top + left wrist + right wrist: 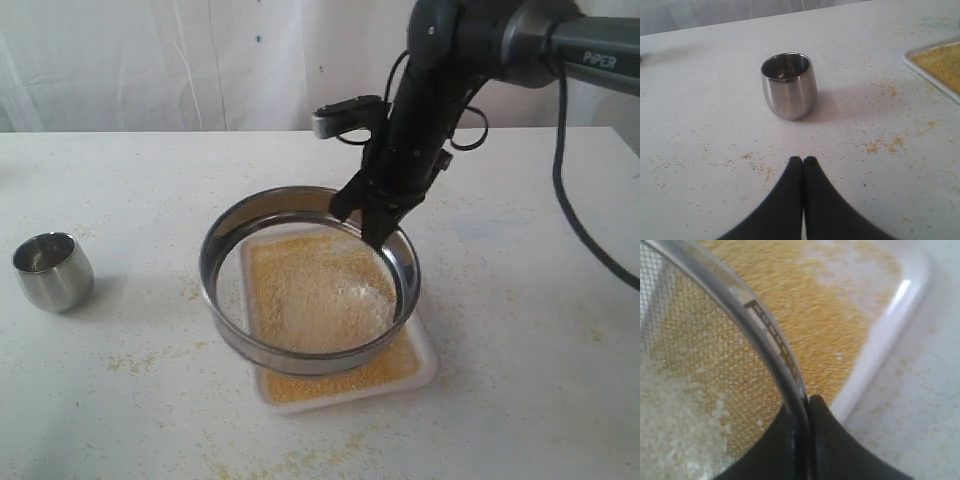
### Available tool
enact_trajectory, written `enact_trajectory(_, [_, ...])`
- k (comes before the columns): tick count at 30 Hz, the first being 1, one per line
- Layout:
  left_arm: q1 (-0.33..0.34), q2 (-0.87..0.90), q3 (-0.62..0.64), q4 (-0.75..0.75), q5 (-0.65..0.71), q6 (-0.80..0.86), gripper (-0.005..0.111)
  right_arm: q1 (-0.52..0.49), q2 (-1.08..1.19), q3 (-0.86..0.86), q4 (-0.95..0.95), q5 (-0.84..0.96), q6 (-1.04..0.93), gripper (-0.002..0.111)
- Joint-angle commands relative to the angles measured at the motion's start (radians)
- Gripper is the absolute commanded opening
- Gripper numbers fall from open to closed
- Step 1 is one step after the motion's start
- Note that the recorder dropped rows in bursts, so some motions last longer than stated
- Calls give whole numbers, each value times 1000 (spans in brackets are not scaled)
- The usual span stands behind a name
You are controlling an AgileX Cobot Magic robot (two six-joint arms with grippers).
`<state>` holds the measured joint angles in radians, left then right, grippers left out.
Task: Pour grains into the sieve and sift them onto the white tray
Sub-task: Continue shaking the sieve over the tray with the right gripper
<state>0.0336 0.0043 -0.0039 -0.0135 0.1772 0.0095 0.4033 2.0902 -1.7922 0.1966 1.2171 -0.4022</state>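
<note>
A: Entry one, nearest: flat square white tray (428, 365), low rim, tiny yellow-tan grains (335, 382) spread across it. Next?
B: Wide round steel-rimmed mesh sieve (300, 358), held over the tray, overhanging one edge; whitish grains lie inside. At its far rim, right gripper (376, 236), jaws pinched on the steel.
A: Handling?
B: Probably short level shakes, centred over the tray.
A: And left gripper (803, 161)?
B: Jaws pressed together, empty, facing small rounded steel cup (789, 86), well aside.
</note>
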Motion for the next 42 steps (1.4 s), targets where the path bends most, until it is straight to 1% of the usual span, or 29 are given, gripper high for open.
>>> enact_trajectory(1, [2, -4, 4, -12, -3, -1, 0, -17, -6, -1, -300, -72, 389, 0])
enact_trajectory(2, [2, -4, 4, -12, -3, -1, 0, -24, -6, -1, -263, -50, 419, 0])
enact_trajectory(5, [2, -4, 4, -12, -3, -1, 0, -13, -3, 4, 76, 4, -3, 0])
enact_trajectory(7, [2, -4, 4, -12, -3, -1, 0, -2, -17, 11, 68, 4, -59, 0])
enact_trajectory(8, [2, -4, 4, -12, -3, -1, 0, 0, -18, 9, -20, 4, -2, 0])
enact_trajectory(10, [2, -4, 4, -12, -3, -1, 0, -14, -18, 9, -234, -100, 311, 0])
enact_trajectory(11, [2, -4, 4, -12, -3, -1, 0, -23, -18, 9, -259, -106, 420, 0])
enact_trajectory(12, [2, -4, 4, -12, -3, -1, 0, -25, -15, 9, -197, -81, 409, 0])
enact_trajectory(15, [2, -4, 4, -12, -3, -1, 0, -15, -12, 9, 112, 4, -90, 0])
enact_trajectory(16, [2, -4, 4, -12, -3, -1, 0, -11, -12, 9, 115, 4, -133, 0])
enact_trajectory(17, [2, -4, 4, -12, -3, -1, 0, -8, -14, 9, 40, 4, -86, 0])
enact_trajectory(19, [2, -4, 4, -12, -3, -1, 0, -10, -14, 9, -208, -85, 250, 0])
enact_trajectory(20, [2, -4, 4, -12, -3, -1, 0, -15, -14, 9, -275, -100, 412, 0])
enact_trajectory(21, [2, -4, 4, -12, -3, -1, 0, -15, -14, 9, -236, -83, 460, 0])
enact_trajectory(24, [2, -4, 4, -12, -3, -1, 0, -3, -14, 9, 86, 4, -83, 0])
enact_trajectory(25, [2, -4, 4, -12, -3, -1, 0, -3, -14, 9, 84, 4, -117, 0])
enact_trajectory(26, [2, -4, 4, -12, -3, -1, 0, -3, -14, 9, 22, 4, -33, 0])
enact_trajectory(28, [2, -4, 4, -12, -3, -1, 0, -15, -14, 9, -188, -101, 385, 0])
enact_trajectory(29, [2, -4, 4, -12, -3, -1, 0, -17, -14, 9, -175, -98, 434, 0])
enact_trajectory(31, [2, -4, 4, -12, -3, -1, 0, -11, -14, 9, 66, 4, 50, 0])
enact_trajectory(32, [2, -4, 4, -12, -3, -1, 0, -2, -14, 9, 118, 4, -81, 0])
enact_trajectory(33, [2, -4, 4, -12, -3, -1, 0, 6, -14, 9, 71, 4, -77, 0])
enact_trajectory(34, [2, -4, 4, -12, -3, -1, 0, 6, -16, 9, -20, -7, 25, 0])
enact_trajectory(36, [2, -4, 4, -12, -3, -1, 0, -5, -18, 9, -213, -102, 436, 0])
enact_trajectory(37, [2, -4, 4, -12, -3, -1, 0, -6, -18, 9, -162, -86, 377, 0])
enact_trajectory(39, [2, -4, 4, -12, -3, -1, 0, 8, -16, 9, 100, 4, -62, 0])
enact_trajectory(40, [2, -4, 4, -12, -3, -1, 0, 17, -16, 10, 110, 4, -126, 0])
enact_trajectory(41, [2, -4, 4, -12, -3, -1, 0, 19, -16, 10, 7, 4, -67, 0])
enact_trajectory(42, [2, -4, 4, -12, -3, -1, 0, 19, -16, 10, -154, -34, 163, 0])
